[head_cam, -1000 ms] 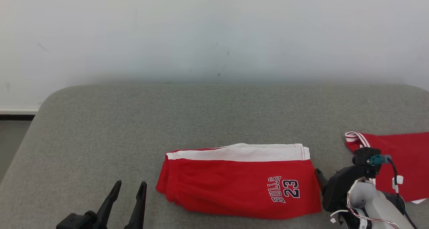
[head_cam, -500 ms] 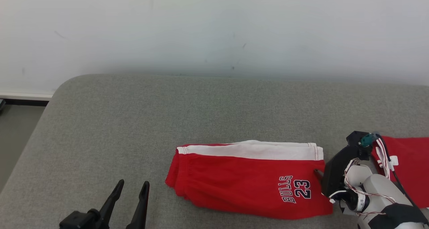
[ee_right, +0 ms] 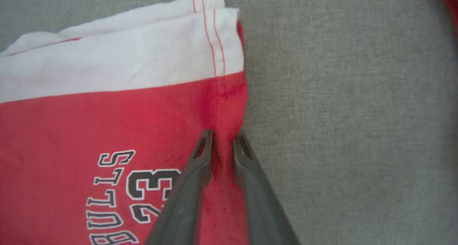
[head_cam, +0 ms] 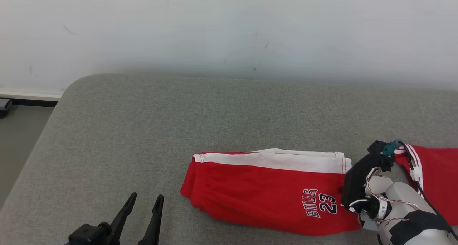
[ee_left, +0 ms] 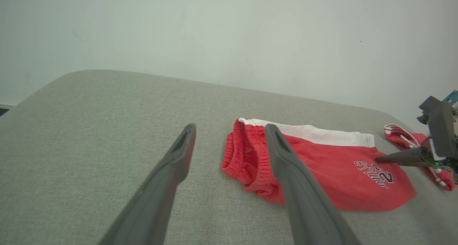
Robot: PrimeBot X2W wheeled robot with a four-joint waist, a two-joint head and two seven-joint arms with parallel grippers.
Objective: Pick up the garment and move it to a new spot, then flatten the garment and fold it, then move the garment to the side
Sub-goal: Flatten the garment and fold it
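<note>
— What's nearest?
— The left gripper (head_cam: 147, 196), at the near left over the bare grey cushion (head_cam: 118, 130). Its fingers are spread with nothing between them.
— And the right one?
— In the head view the arm's dark body covers its fingertips. The right wrist view takes them close up: the right gripper (ee_right: 223, 139) has its fingers drawn close, pinching a puckered ridge of red cloth at the right-hand hem of the shorts (head_cam: 264, 191).
— How do the shorts look?
— Folded flat and red, with a white band along the far edge and "BULLS 23" printed near the right end. The left wrist view adds the gathered elastic waist at the left end, layers stacked.
— Where do they lie?
— On the cushion, right of the middle and toward its near edge. They are well apart from the left gripper, and their right end is under the right gripper.
— Anything further off?
— Another red garment (head_cam: 436, 180) with white stripes, just right of the right arm. Beyond the cushion is a pale wall (head_cam: 214, 30).
</note>
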